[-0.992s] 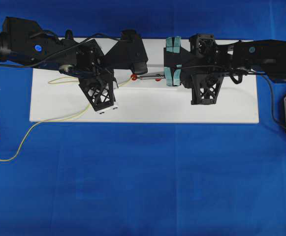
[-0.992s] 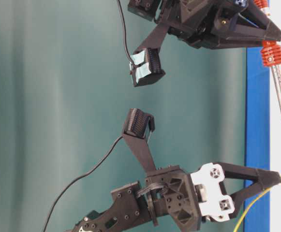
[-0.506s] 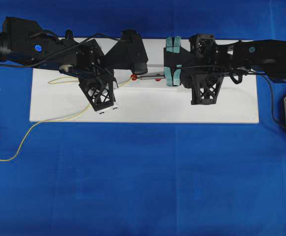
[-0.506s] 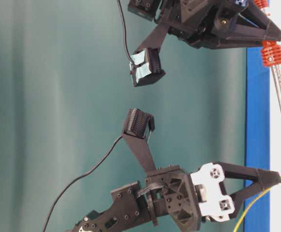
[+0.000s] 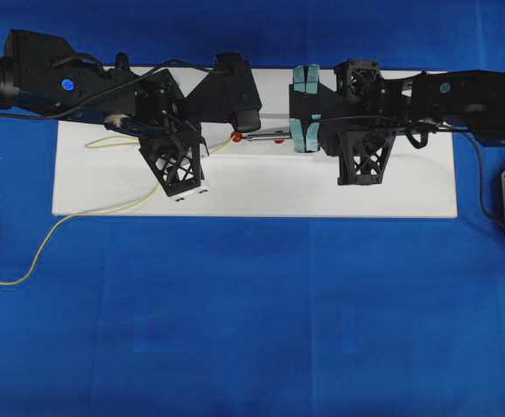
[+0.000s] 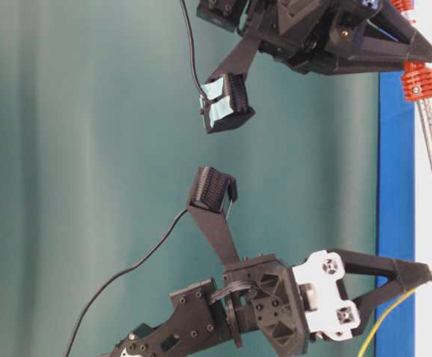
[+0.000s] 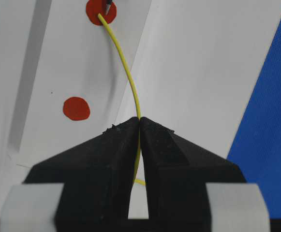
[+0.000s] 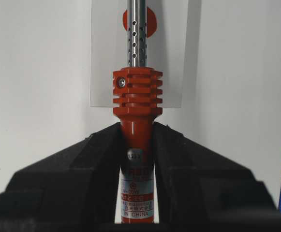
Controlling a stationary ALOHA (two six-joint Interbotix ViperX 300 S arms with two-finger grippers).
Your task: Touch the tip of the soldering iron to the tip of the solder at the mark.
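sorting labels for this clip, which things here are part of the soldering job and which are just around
Part of the job:
- soldering iron, clamped in the right tool
- solder, pinched in the left tool
- red mark where both tips meet
- white board

Just around:
- spare red dot
- blue cloth
- clear sheet under the iron's shaft

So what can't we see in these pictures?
- Iron tip: cut off by the top edge in the right wrist view; too small overhead.
- Solder far end: runs off the left edge overhead.
- Whether the tips truly touch on the red mark: too small, at the top edge of the left wrist view.
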